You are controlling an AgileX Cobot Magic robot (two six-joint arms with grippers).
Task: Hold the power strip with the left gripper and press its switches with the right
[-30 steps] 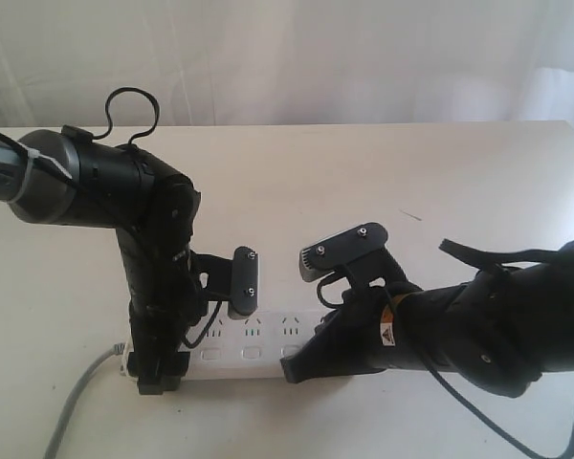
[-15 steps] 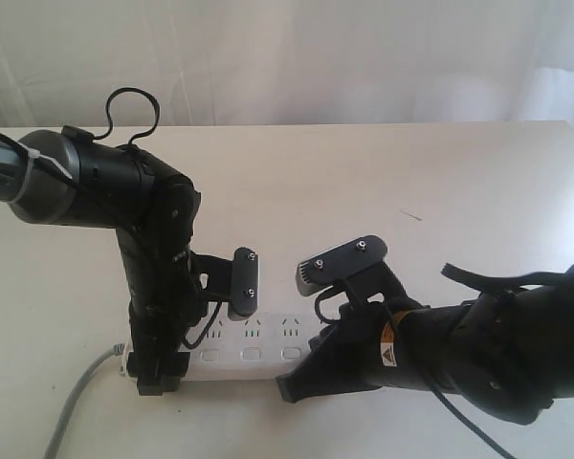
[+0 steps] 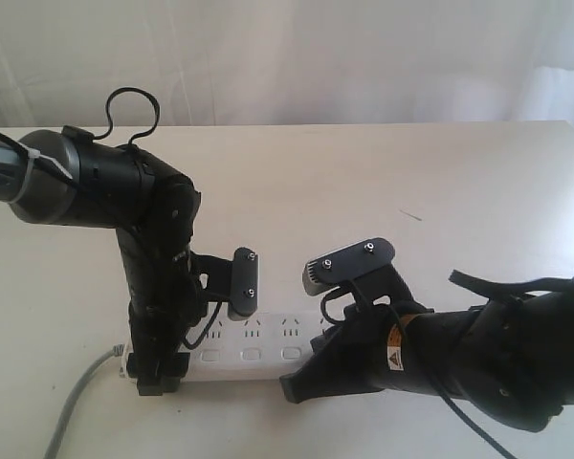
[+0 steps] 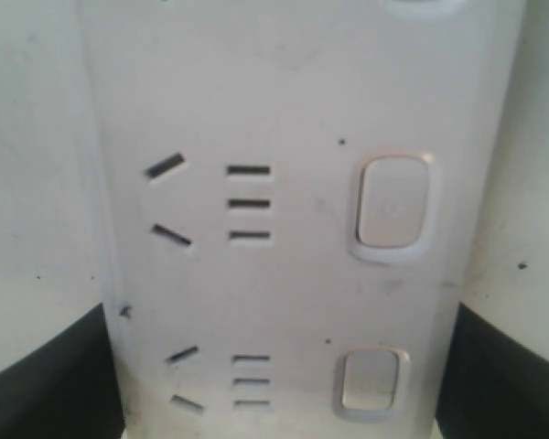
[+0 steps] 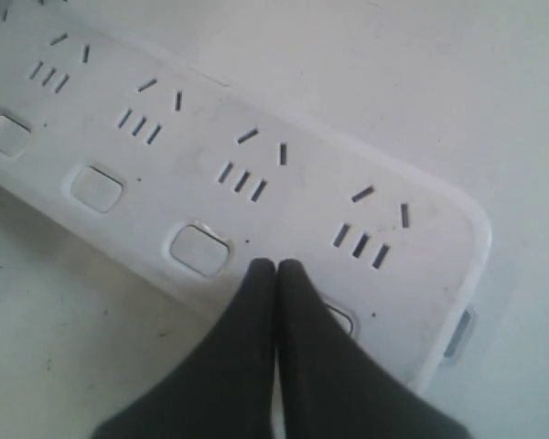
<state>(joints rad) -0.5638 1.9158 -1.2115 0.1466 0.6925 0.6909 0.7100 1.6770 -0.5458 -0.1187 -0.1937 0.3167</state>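
Plastic, white, long and flat with rounded ends, the power strip [image 3: 253, 341] is lying along the near side of the pale tabletop [image 3: 383, 182], left of centre. Its grey cord [image 3: 77, 406] is trailing off to the near left. The left gripper [image 3: 153, 378], narrow black jaws on the bulky cable-looped arm, is standing over the strip's left end and bracketing its width. In the left wrist view both jaws are sitting against the long edges, so it is appearing clamped on the strip. The right gripper [image 5: 275, 267], black fingers pinched together with nothing between them, is pointing its tip at the row of small white rounded-rectangle switches [image 5: 199, 249]. It is half covering the last one, towards the strip's right end.

The bar is looking light, rigid and smooth-sided, so it is probably wanting to skate or pivot under a push. Gripping across the narrow width at one end, clear of the buttons, is suiting it, with steady downward pressure rather than a hard squeeze.
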